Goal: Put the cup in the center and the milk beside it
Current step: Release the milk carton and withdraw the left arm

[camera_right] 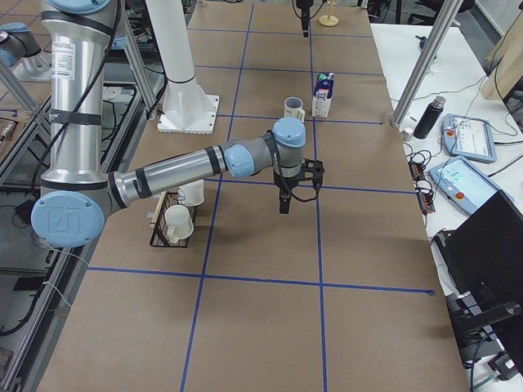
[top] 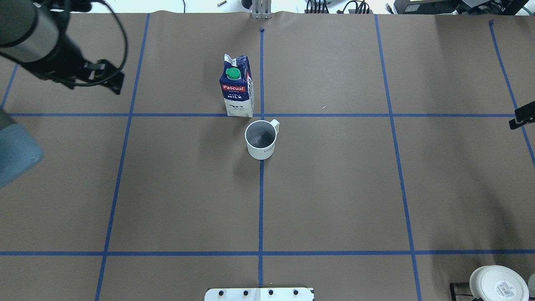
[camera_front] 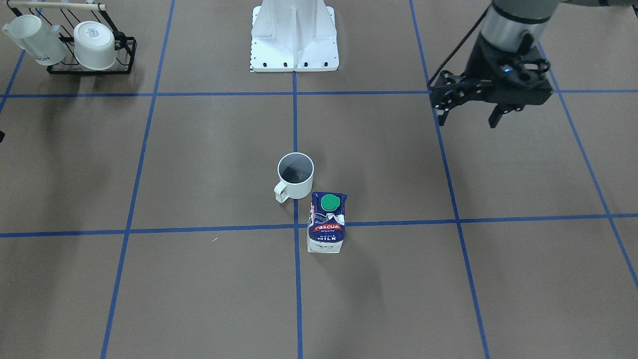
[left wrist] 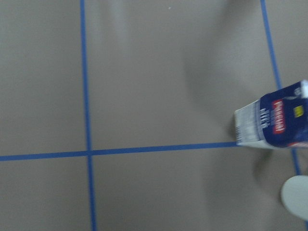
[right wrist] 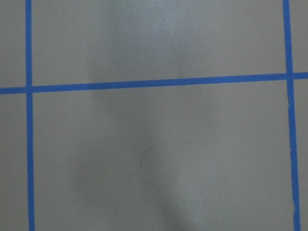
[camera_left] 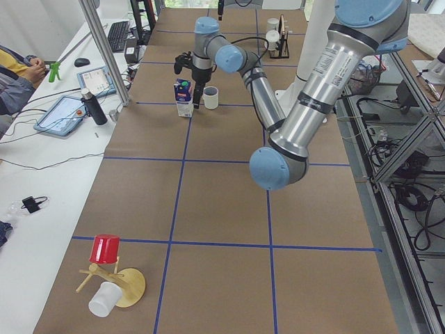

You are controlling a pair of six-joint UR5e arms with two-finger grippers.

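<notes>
Shows the cup (top: 261, 140) upright on the center (top: 261, 179) line, the milk (top: 237, 90) just beside it, the left gripper (camera_front: 467, 121) splayed and empty well away, and leaves the right gripper (camera_right: 283, 202), far-off and clipped overhead, impossible to judge.

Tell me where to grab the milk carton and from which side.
Probably the upper body of the milk carton, under its green cap: come down from above, pinching its left and right walls. It stands upright with flat, parallel walls, and the cup crowds only its robot-facing corner.
</notes>
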